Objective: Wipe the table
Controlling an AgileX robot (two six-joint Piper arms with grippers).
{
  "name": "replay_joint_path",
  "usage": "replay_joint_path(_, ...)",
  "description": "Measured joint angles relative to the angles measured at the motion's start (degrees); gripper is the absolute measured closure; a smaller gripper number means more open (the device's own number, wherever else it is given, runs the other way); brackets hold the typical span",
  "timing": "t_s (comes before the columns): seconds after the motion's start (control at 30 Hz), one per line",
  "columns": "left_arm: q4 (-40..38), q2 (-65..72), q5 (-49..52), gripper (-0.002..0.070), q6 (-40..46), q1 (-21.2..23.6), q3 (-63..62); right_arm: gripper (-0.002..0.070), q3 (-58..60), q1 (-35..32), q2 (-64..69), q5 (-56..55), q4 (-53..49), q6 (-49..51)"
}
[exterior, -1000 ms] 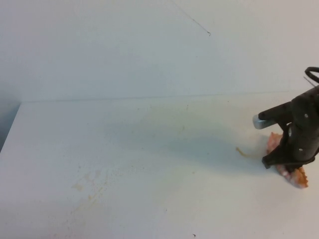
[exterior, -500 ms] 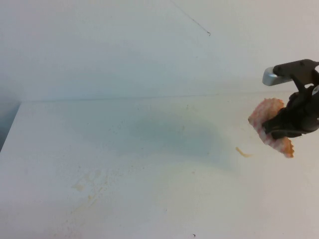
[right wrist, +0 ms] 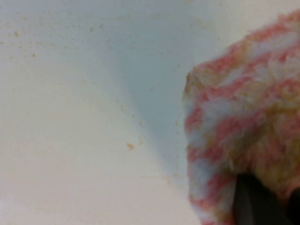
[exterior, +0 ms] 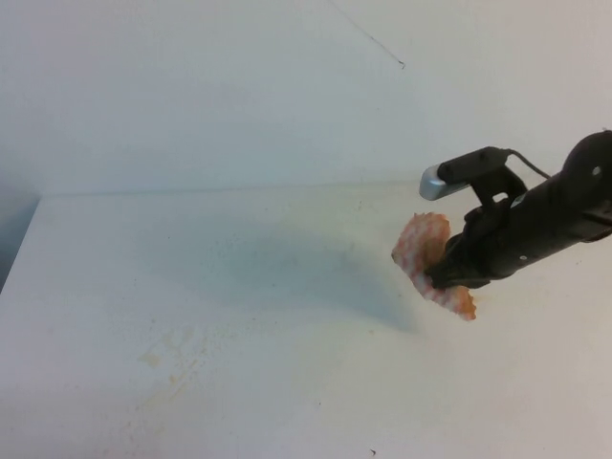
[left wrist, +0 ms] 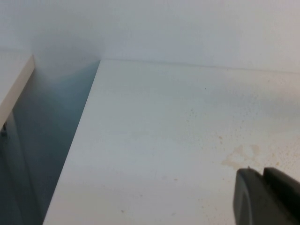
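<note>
Matte black right arm (exterior: 550,225), pale screw dots (exterior: 596,171), silver-tipped wrist camera (exterior: 433,182), thin black cable (exterior: 532,164); left hand (left wrist: 263,176) black

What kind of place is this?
Probably a robot test room: a plain white table with brownish stains against a blank wall. The right hand holds a striped cloth above the table; the left hand hangs over its left part.
</note>
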Motion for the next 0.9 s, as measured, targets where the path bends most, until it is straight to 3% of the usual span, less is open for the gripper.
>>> replay_joint_path(0.27,0.0,0.0,0.0,0.0675,0.0,0.0,0.0,0.0645,-8.9,0.0,11.2,1.6,-9.3,5.0)
replay_joint_path(0.67,0.0,0.0,0.0,0.0675,0.0,0.0,0.0,0.0645,-11.5,-0.6,13.2,12.3,-46.8,32.2)
replay_joint_path(0.8,0.0,0.0,0.0,0.0675,0.0,0.0,0.0,0.0645,-11.4,-2.4,9.5,13.5,-47.9,34.4)
replay_joint_path(0.9,0.0,0.0,0.0,0.0675,0.0,0.0,0.0,0.0645,-10.0,-2.7,3.8,12.3,-43.1,31.3)
